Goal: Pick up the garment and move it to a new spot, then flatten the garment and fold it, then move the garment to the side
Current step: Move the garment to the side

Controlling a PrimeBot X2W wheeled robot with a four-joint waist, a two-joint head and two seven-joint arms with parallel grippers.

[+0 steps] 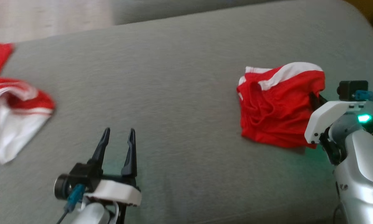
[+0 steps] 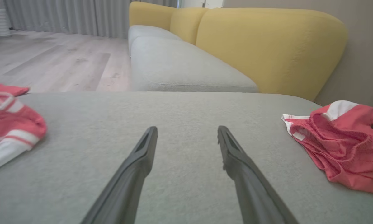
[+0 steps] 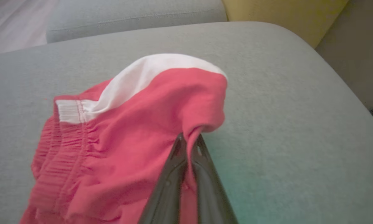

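Grey cushion (image 1: pixel 174 77) carries two red garments (image 1: pixel 276 115) (image 1: pixel 18 102), one pinched by right end effector (image 3: pixel 189 140).

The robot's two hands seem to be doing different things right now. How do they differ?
The left hand has its fingers spread apart; the right hand has them pinched together. The left hand holds nothing, over a bare part of the grey cushion; the right hand grips a fold of the red shorts. Both have two long dark fingers.

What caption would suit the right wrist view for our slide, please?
Right gripper shut on a fold of the red-and-white shorts on the grey cushion.
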